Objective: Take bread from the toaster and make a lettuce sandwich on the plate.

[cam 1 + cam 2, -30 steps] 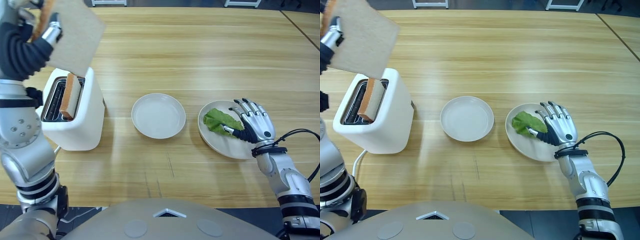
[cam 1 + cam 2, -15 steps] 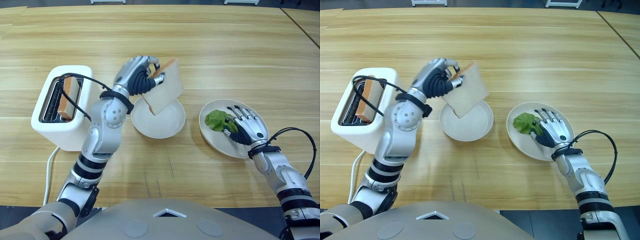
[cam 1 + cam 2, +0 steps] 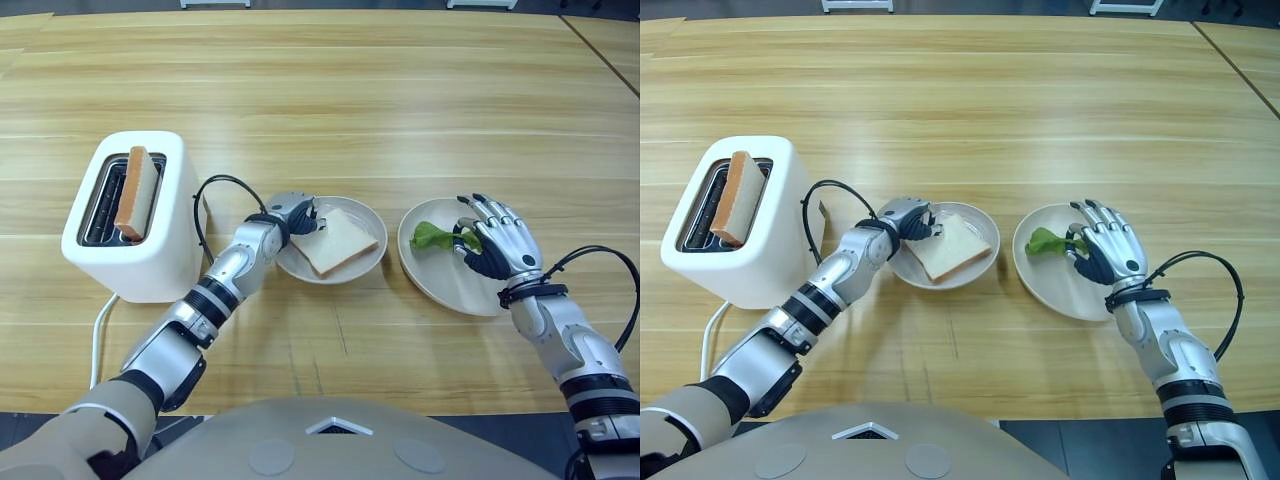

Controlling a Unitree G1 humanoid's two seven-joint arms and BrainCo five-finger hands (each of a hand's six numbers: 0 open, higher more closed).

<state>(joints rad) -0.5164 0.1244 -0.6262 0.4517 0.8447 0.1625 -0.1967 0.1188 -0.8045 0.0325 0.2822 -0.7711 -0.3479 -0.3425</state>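
White bread slice [image 3: 340, 242]: lies flat in the centre plate [image 3: 352, 209], turned at an angle, its left corner under the fingers of the left hand.
Left hand [image 3: 290, 215]: low over the left rim of the centre plate, fingers curled together and pinching the slice's corner.
Centre plate: pale and round, on the table between the toaster and the right plate.
Lettuce leaf [image 3: 432, 236]: green, over the upper part of the right plate [image 3: 450, 285], its right end caught in the right hand.
Right hand [image 3: 498, 240]: above the right side of that plate, thumb and front fingers pinching the leaf, the other fingers stretched out and slightly spread.
Right plate: pale and round, just beside the centre plate without touching it.
Toaster [image 3: 150, 260]: white, two slots, standing at the table's left, near the left forearm.
Toasted slice [image 3: 135, 192]: brown-crusted, upright in the toaster's right slot, rising above the top.
Cord [image 3: 98, 340]: white, running from the toaster's base toward the near edge.
Table [image 3: 350, 90]: light wood planks, carrying both plates and the toaster.
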